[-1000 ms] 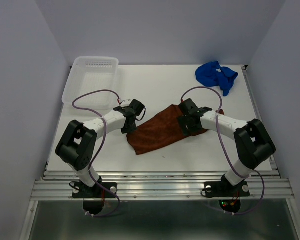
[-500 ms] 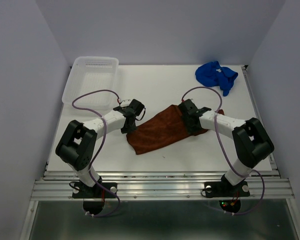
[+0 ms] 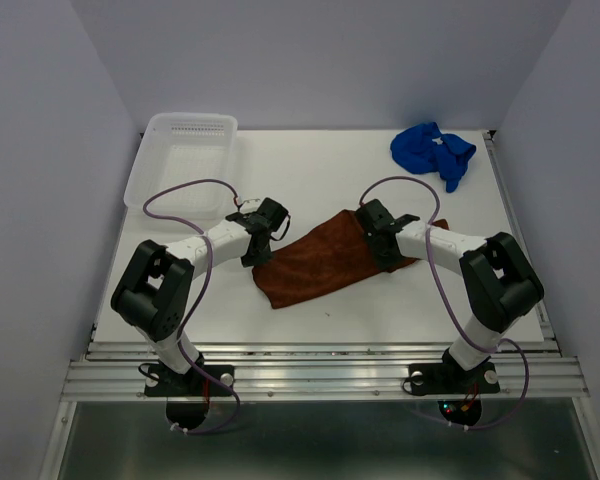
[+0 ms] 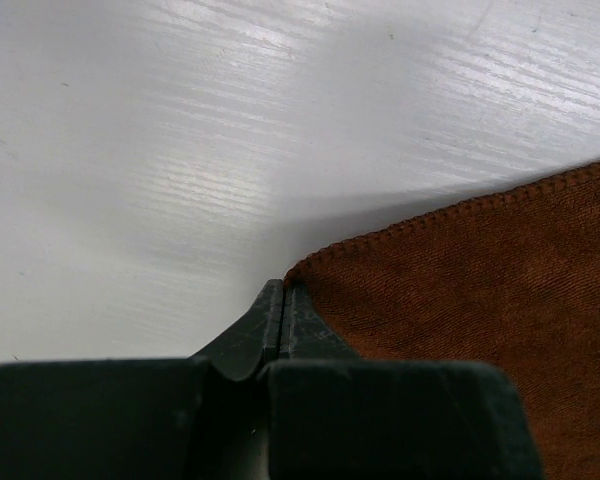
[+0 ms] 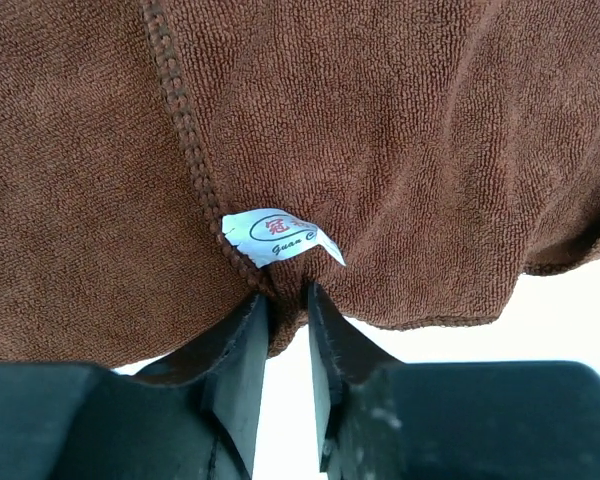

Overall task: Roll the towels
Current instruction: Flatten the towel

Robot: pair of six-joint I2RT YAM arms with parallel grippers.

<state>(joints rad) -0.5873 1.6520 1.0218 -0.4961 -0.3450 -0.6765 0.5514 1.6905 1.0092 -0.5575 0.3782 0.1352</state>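
Tension appears to be intended: the rust-brown towel (image 3: 320, 262) is laid mid-surface (image 3: 310, 170), slanted from 8 to 2 o'clock, and is held at both ends so it can be drawn flat before rolling. Its 9 o'clock corner is nipped in the clenched left hand (image 4: 283, 295). The hem under the white tag (image 5: 280, 235) is pinched by the right hand (image 5: 285, 305). The blue towel (image 3: 432, 150) is left crumpled at 1 o'clock, well apart.

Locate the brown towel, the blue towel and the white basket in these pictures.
brown towel (image 3: 315, 262), top view, middle of the spread cloth.
blue towel (image 3: 430, 150), top view, centre of the crumpled heap.
white basket (image 3: 185, 160), top view, its bare floor.
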